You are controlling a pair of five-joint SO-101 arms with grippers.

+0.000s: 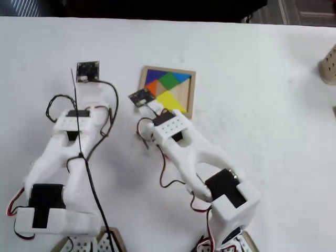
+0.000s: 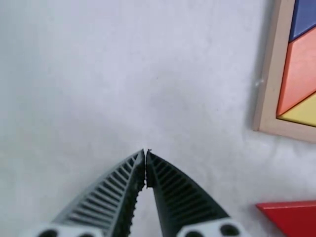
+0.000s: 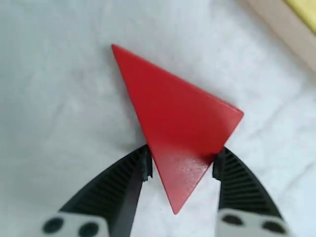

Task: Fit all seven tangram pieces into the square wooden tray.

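Fingers of the right tool (image 3: 181,170) stand partway apart, clamped on the narrow corner of the red triangle (image 3: 177,123), down at the white surface (image 1: 252,63). The tray (image 1: 167,69) sits just beyond the triangle's wide end, nearer this arm. The left tool (image 2: 146,168) is closed and empty.

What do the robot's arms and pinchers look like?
The left arm and right arm are chunky white plastic with black motor blocks. Thin black and red cables loop along them. The left gripper and right gripper have dark grey, ribbed, pointed fingers on white bases with round holes.
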